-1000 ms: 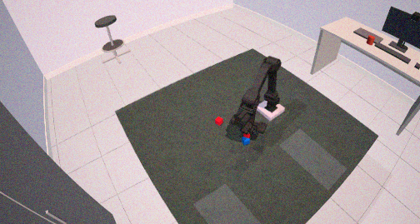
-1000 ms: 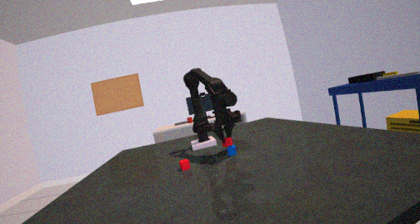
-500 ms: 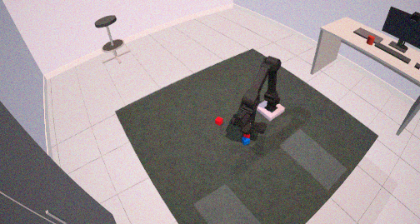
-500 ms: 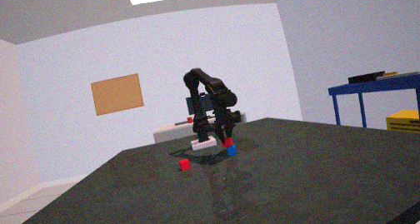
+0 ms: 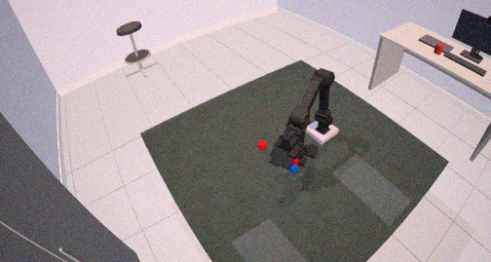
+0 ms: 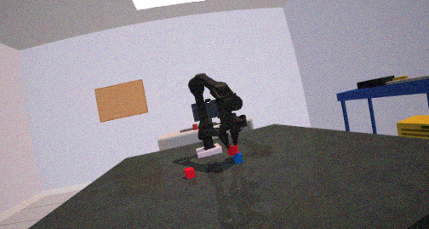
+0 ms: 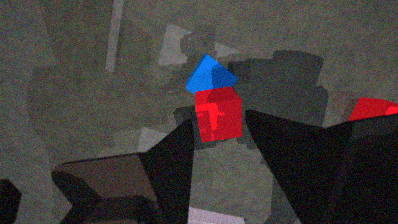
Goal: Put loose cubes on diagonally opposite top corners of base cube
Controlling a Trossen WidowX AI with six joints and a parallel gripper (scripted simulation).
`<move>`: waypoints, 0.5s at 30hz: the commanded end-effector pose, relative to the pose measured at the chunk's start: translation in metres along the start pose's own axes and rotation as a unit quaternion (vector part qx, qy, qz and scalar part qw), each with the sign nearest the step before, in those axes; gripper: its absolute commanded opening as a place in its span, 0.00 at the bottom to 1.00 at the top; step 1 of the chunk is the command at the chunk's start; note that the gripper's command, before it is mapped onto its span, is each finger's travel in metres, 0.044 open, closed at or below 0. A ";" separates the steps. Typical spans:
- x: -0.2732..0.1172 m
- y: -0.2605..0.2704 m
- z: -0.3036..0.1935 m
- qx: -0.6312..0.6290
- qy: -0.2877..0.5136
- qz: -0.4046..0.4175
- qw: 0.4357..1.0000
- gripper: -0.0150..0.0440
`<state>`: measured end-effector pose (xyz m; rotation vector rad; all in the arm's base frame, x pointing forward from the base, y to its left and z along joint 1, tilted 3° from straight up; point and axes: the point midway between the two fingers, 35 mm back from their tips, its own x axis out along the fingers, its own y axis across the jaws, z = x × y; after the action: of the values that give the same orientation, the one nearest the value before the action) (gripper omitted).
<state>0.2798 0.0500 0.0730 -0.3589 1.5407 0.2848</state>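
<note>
The blue base cube [image 5: 293, 168] [image 6: 238, 158] [image 7: 201, 75] stands on the dark mat. One red cube [image 5: 295, 162] [image 6: 232, 150] [image 7: 218, 117] sits over the arm-side part of its top and looks about level; their contact is not clearly visible. My gripper [image 6: 231, 146] [image 7: 218, 120] points down around this red cube. It is open, with a narrow gap at each side of the cube in the wrist view. The other red cube [image 5: 262, 144] [image 6: 190, 173] [image 7: 371, 108] lies apart on the mat, partly hidden by a finger in the wrist view.
The arm's pale base plate [image 5: 322, 137] [image 6: 203, 154] is on the dark mat [image 5: 209, 156] [image 6: 140, 191], behind the base cube in the exterior view. The arm arches over from it. A desk [image 5: 414, 34] and a stool [image 5: 129, 28] stand off the mat.
</note>
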 end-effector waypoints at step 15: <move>-0.021 -0.025 0.002 0.097 -0.006 0.000 0.995 0.70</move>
<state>0.2847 0.0416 0.0919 -0.2859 1.5421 0.2133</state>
